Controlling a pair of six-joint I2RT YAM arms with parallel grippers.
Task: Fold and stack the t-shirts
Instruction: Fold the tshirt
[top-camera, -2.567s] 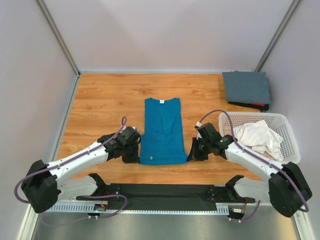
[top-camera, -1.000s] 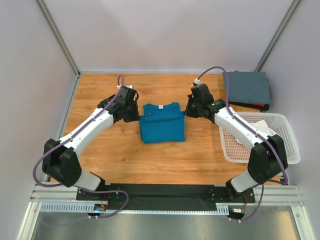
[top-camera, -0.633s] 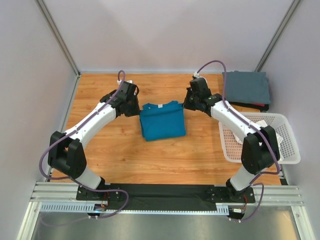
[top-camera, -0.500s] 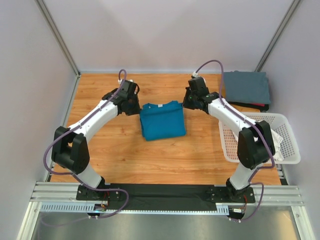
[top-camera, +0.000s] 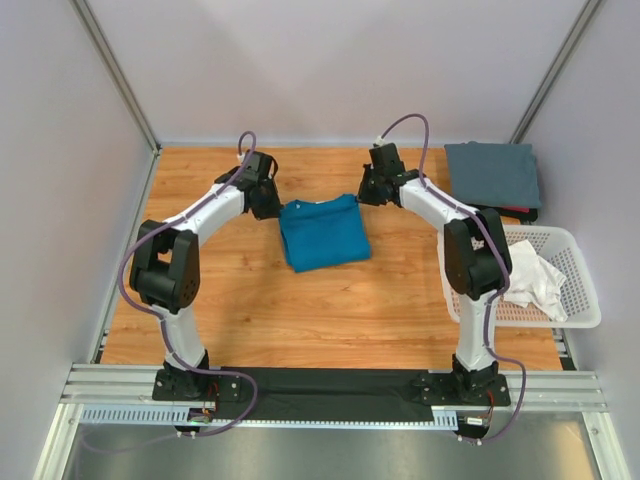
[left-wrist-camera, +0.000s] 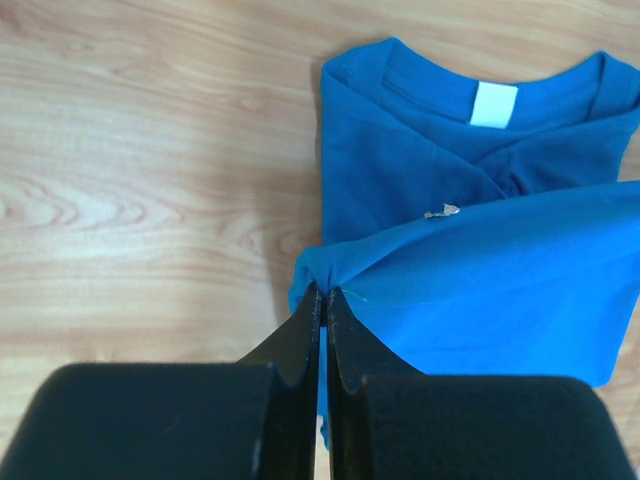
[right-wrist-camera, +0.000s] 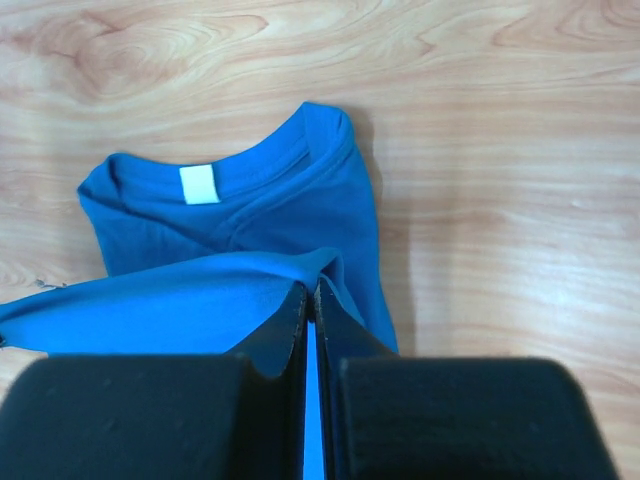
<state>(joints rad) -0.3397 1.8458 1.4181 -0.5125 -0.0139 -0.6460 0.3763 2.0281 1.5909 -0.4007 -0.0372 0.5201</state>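
The teal-blue t-shirt (top-camera: 322, 232) lies on the wooden table (top-camera: 250, 300), its lower half folded up over its collar end. My left gripper (top-camera: 272, 207) is shut on the folded hem's left corner (left-wrist-camera: 322, 275). My right gripper (top-camera: 366, 197) is shut on the right corner (right-wrist-camera: 318, 268). Both wrist views show the collar with its white label (left-wrist-camera: 494, 104) (right-wrist-camera: 198, 185) lying flat beyond the held edge. The slate grey t-shirt (top-camera: 492, 174) lies folded at the back right. The white t-shirt (top-camera: 530, 277) is crumpled in the basket.
A white plastic lattice basket (top-camera: 575, 250) stands at the right edge. Something dark with a red strip (top-camera: 512, 211) lies under the grey shirt. Grey walls close the table on three sides.
Both grippers carried the blue shirt's bottom hem from the near side up towards the collar, folding it in half. In the last half second both moved a little further back.
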